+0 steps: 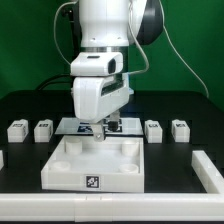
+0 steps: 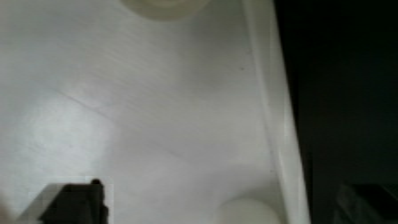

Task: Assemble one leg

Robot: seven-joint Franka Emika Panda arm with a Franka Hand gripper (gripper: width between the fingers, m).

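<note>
My gripper [image 1: 100, 127] holds its dark fingers [image 2: 71, 203] spread and empty over the large white square tabletop [image 1: 66, 162]. The small white block leg [image 1: 153, 128] lies well apart from them.

The exterior view is mounted off the arm [image 1: 100, 50], beyond the near edge of the black table [image 1: 22, 160], and slightly raised. It faces the far edge and the green backdrop [image 1: 30, 45], tilted downward, at medium range. The table spans the full width of the frame.

The wrist view sits above the gripper [image 1: 100, 128] and looks almost straight down, at very close range, onto the white tabletop [image 2: 143, 110]. The dark fingertips [image 2: 71, 204] intrude into the frame.

Both views share the tabletop's floor and a raised rim [image 2: 267, 110], with a strip of table beyond it.
</note>
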